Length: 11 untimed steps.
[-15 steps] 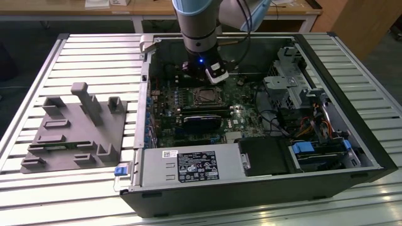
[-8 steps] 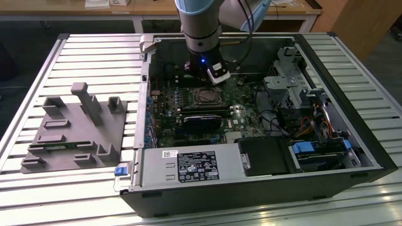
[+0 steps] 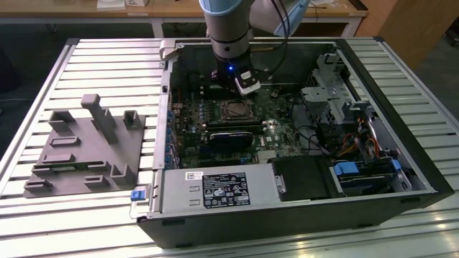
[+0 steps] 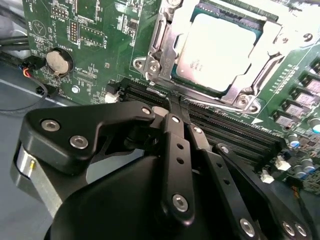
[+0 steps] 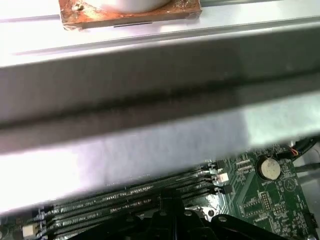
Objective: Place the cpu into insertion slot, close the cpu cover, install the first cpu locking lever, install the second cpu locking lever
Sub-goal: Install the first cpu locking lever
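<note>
End effector [image 4: 175, 102] pinched shut, empty; cpu cover [image 4: 167, 45] down over cpu [image 4: 215, 50], at its twelve o'clock in the exterior view. Lever work, probably: push low, steady.

Grey fixture block [image 3: 86, 153] beside open computer case [image 3: 287, 223]

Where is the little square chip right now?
The cpu sits in the insertion slot on the green board, framed by the silvery cpu cover; in the second wrist view the long black memory slots run beside it.
</note>
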### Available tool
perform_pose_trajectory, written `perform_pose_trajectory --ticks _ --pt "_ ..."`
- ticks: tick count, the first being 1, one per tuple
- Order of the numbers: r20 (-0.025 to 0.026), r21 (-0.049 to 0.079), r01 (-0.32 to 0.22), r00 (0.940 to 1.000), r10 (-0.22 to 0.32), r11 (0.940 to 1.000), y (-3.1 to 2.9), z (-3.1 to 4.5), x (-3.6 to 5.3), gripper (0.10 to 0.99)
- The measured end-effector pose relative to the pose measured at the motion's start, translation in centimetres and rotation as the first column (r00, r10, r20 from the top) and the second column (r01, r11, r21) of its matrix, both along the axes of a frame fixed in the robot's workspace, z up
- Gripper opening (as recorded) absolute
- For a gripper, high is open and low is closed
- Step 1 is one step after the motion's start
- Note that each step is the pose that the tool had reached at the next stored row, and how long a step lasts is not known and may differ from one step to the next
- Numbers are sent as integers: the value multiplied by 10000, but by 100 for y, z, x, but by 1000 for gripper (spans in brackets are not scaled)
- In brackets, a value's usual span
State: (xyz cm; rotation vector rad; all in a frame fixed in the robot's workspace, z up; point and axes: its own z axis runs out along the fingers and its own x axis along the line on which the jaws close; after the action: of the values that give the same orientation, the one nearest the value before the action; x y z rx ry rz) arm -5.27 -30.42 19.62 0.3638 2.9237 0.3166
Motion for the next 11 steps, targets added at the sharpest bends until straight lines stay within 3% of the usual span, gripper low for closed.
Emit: perform_pose_trajectory --ticks 11 --pt "1 -36 866 9962 -866 9962 13 -28 -12 106"
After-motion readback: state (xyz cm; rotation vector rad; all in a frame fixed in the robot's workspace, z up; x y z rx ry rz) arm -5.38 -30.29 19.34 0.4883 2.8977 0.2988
